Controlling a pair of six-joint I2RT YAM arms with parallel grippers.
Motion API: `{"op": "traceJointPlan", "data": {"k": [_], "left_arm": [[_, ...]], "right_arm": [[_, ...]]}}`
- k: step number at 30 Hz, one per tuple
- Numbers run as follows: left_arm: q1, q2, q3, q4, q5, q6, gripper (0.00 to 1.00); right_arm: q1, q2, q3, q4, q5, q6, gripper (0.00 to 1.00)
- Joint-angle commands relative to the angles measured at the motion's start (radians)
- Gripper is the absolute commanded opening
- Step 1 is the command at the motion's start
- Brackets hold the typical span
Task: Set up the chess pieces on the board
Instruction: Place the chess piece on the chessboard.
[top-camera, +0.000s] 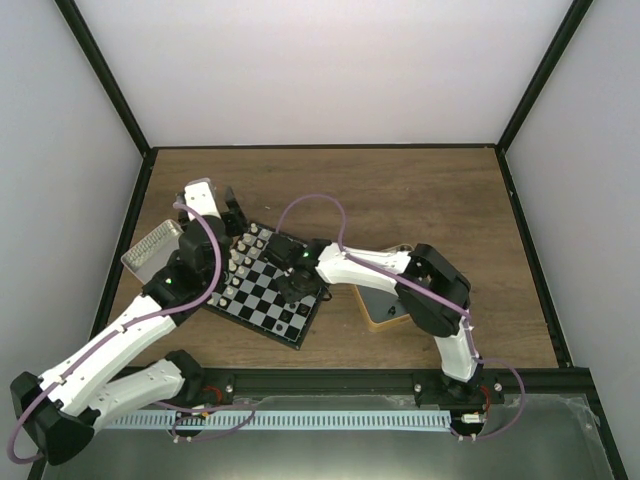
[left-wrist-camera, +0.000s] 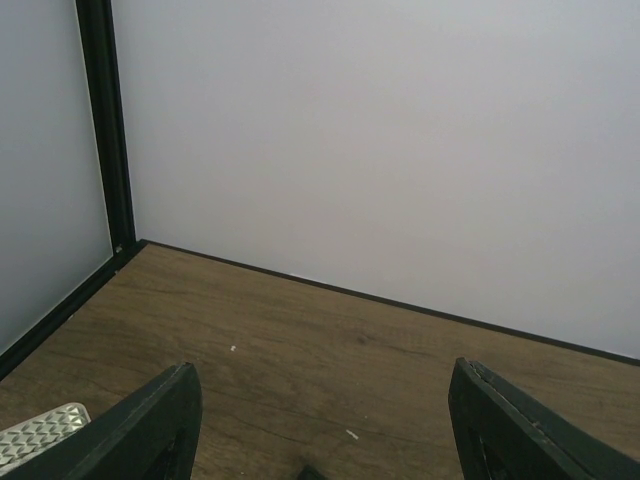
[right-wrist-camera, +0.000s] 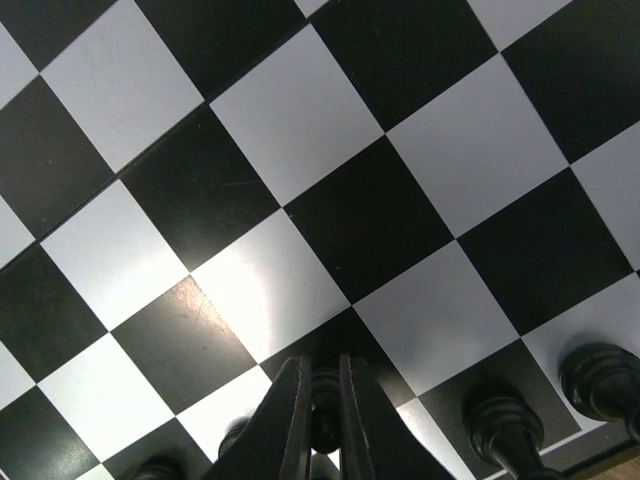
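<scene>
Board (top-camera: 256, 292): lies flat on the wooden table (top-camera: 420, 200), left of centre, turned at an angle to the table edges. A silver tin (top-camera: 150, 250) sits to its left. A gold-rimmed tin (top-camera: 378, 318) sits to its right, partly covered by the right arm.

Pieces: white pieces (top-camera: 238, 262) stand grouped along the board's left side. Black pieces (right-wrist-camera: 500, 428) stand in a row along the near right edge. The exact count of either set cannot be read from above. The middle squares under the right wrist camera are bare.

Right gripper (right-wrist-camera: 322, 365): low over the board beside the black row, pointing down. The fingers are drawn together with only a narrow gap, and a black piece (right-wrist-camera: 322, 400) sits gripped in that gap. Whether its base touches the board cannot be told, as the fingers hide it.

Left gripper (left-wrist-camera: 322, 370): at the board's far left corner, near the silver tin, aimed toward the back wall. Its jaws stand wide apart with nothing held, and bare table shows between them. One corner of the silver tin shows at the lower left of its wrist view
</scene>
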Motion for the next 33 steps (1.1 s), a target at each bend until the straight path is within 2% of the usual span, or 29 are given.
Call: {"op": "traceJointPlan", "data": {"k": [1,11,23,28,33], "left_arm": [[0.004,0.005,-0.006,0.012,0.009,-0.016,0.7],[0.007,0.01,-0.005,0.007,0.018,-0.019,0.69],[0.008,0.002,0.0,0.007,0.013,-0.014,0.7],[0.009,-0.015,0.0,0.011,0.009,-0.013,0.7],[0.011,-0.024,-0.004,0.015,0.014,-0.015,0.7]], "right_arm": [[0.007,0.011,0.025,0.01,0.026,-0.002,0.01],[0.007,-0.001,0.018,0.016,0.03,-0.011,0.09],[0.004,-0.08,0.05,-0.006,0.059,0.025,0.26],[-0.012,-0.154,0.021,0.008,0.124,0.085,0.27],[-0.083,-0.308,-0.112,0.05,0.225,0.21,0.27]]}}
